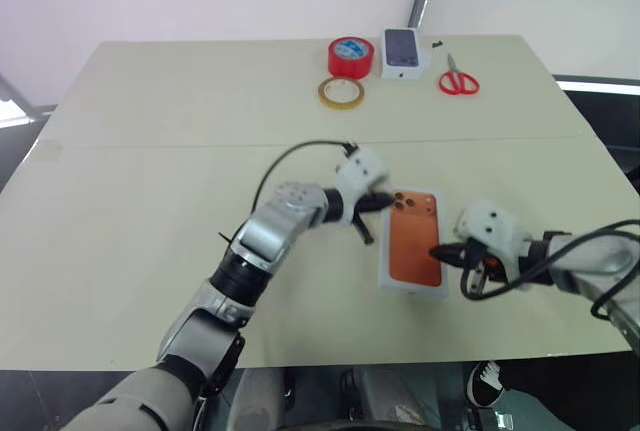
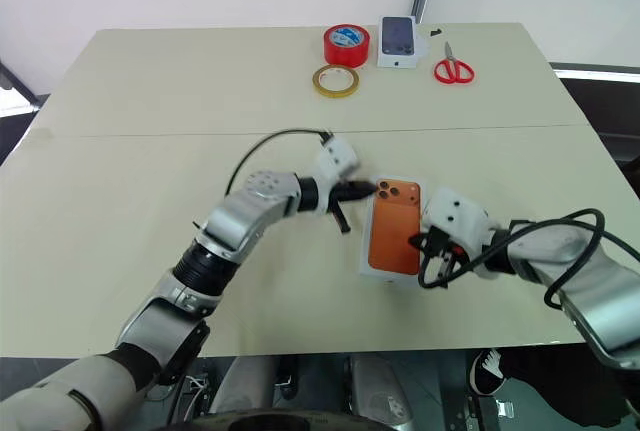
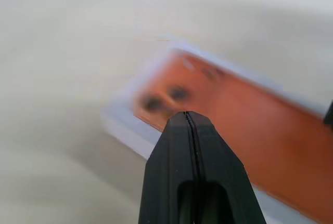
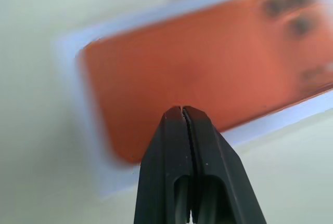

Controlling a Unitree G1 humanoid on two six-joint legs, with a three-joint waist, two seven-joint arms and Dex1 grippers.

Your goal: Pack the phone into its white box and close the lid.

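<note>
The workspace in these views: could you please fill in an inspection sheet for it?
Surface: pale table, a seam line running across it.
Job's things: orange phone is the picture printed on the white box's lid; lid is on.
Clutter: red tape roll, tan tape roll, small white carton and red scissors at the far edge.
Hands: left hand shut, tips at the printed phone's camera corner; right hand shut, at the printed phone's right edge; neither holds anything.
Cables: black leads loop at both wrists.
Surroundings: white wall, grey pole behind.
</note>
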